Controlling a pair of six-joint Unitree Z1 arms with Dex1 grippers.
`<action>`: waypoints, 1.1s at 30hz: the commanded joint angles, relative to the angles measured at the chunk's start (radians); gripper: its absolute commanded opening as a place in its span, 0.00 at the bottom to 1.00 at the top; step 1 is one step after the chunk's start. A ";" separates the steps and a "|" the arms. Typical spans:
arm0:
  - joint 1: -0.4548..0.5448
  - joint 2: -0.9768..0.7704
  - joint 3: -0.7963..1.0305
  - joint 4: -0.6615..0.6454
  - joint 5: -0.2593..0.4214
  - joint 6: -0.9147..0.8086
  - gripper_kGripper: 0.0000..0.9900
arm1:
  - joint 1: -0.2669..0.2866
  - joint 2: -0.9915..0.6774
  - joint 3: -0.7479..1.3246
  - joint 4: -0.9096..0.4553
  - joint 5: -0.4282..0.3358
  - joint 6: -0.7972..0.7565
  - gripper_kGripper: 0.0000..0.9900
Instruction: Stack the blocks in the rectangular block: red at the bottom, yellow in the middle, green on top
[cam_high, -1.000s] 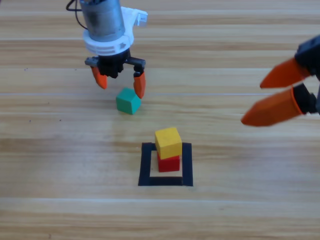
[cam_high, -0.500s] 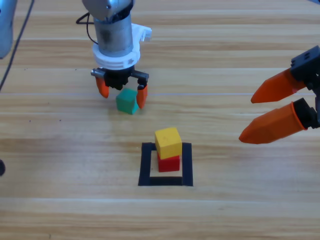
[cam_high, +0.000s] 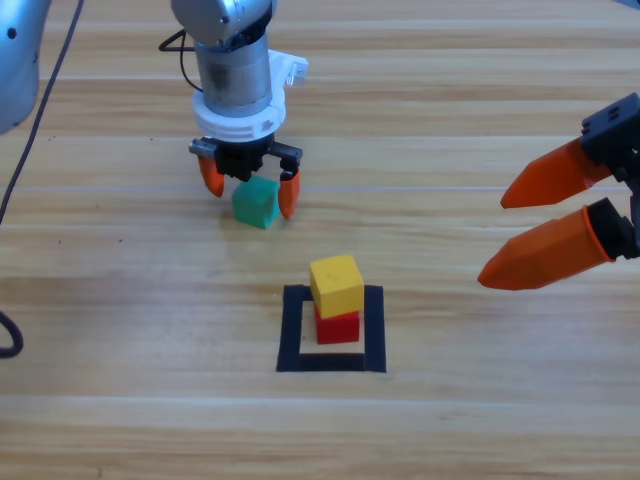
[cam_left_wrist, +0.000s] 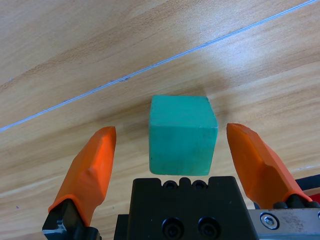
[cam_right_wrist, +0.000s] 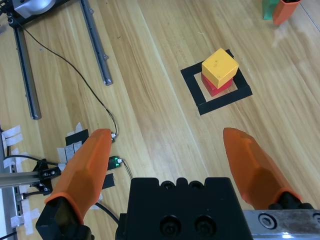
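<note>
The green cube (cam_high: 255, 202) sits on the table up and to the left of the rectangular block (cam_high: 331, 364), where the yellow cube (cam_high: 336, 284) rests on the red cube (cam_high: 338, 325). The left gripper (cam_high: 250, 191) straddles the green cube with its jaws spread wide, gripping nothing. A good grasp means centring the cube, then closing squarely on flat faces. The right gripper (cam_high: 540, 226) waits open, well right of the rectangular block.

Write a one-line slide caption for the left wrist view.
Left gripper open astride the green cube on the wooden table, jaws clear of both sides.
</note>
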 joint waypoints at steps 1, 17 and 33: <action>-0.020 0.071 -0.011 0.004 0.013 -0.006 0.94 | -0.027 -0.025 0.030 0.009 0.021 -0.003 0.99; -0.029 0.081 -0.031 0.004 0.016 0.006 0.00 | -0.027 -0.040 0.036 0.008 0.018 -0.003 0.99; -0.042 -0.206 0.193 0.010 -0.007 -0.259 0.00 | -0.027 -0.042 0.039 0.008 0.015 -0.001 0.99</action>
